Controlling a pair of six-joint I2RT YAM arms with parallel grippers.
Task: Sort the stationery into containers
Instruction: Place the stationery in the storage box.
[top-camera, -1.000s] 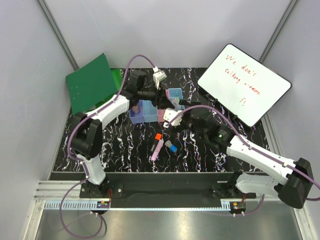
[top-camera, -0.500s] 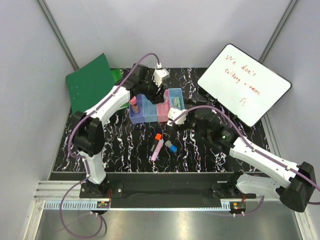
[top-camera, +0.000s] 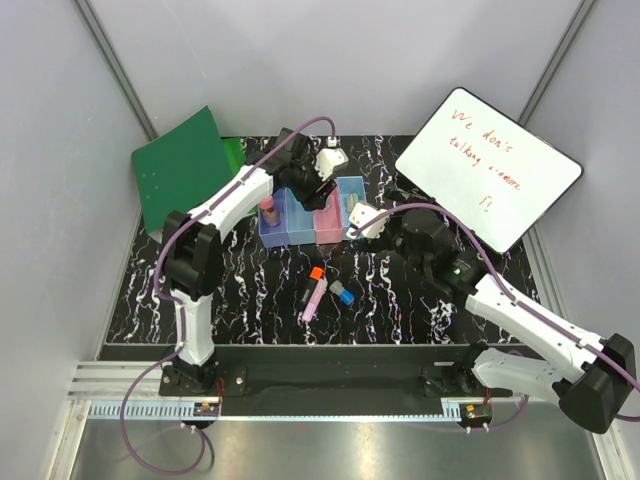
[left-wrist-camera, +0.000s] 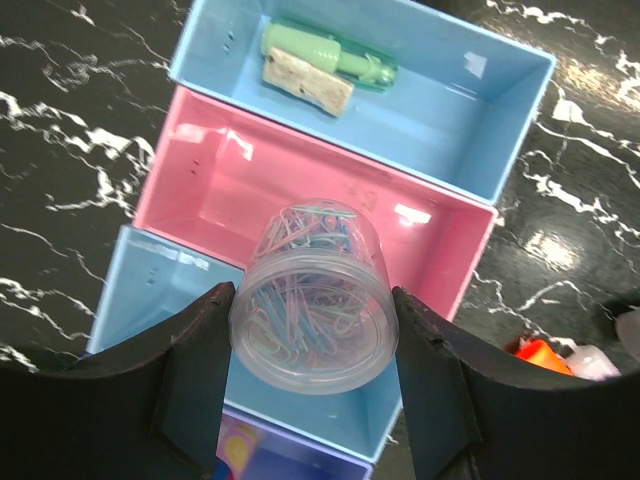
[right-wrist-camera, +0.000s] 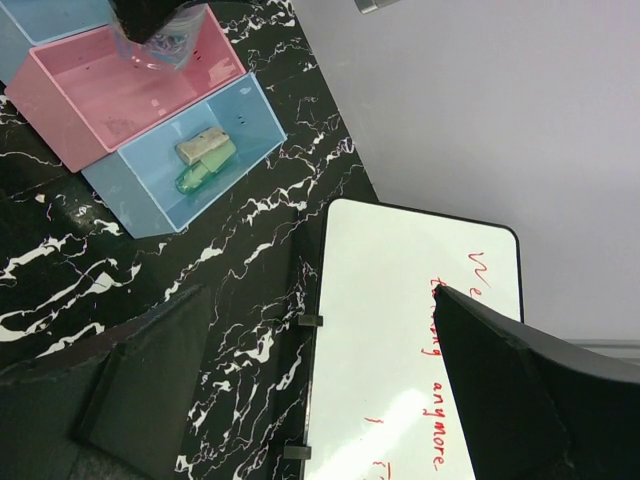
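Now, against the earlier frame: left gripper (top-camera: 312, 190) has shifted toward upper centre, over the containers (top-camera: 300, 235); right gripper (right-wrist-camera: 320, 400) has drawn back from their right end.

- Left wrist view only: fingers (left-wrist-camera: 195, 350) clamp a clear tub of paper clips (left-wrist-camera: 313, 290) over the pink bin (left-wrist-camera: 230, 190) and the light-blue one below it; green highlighter (left-wrist-camera: 335, 55) and a pale piece lie in the end bin at the top.
- Top view only: orange-capped marker (top-camera: 316, 273), pink marker (top-camera: 312, 300) and blue piece (top-camera: 347, 296) lie on the table (top-camera: 240, 300), centre frame.
- Right wrist view: fingers wide apart, holding nothing; whiteboard (right-wrist-camera: 400, 300) between them.
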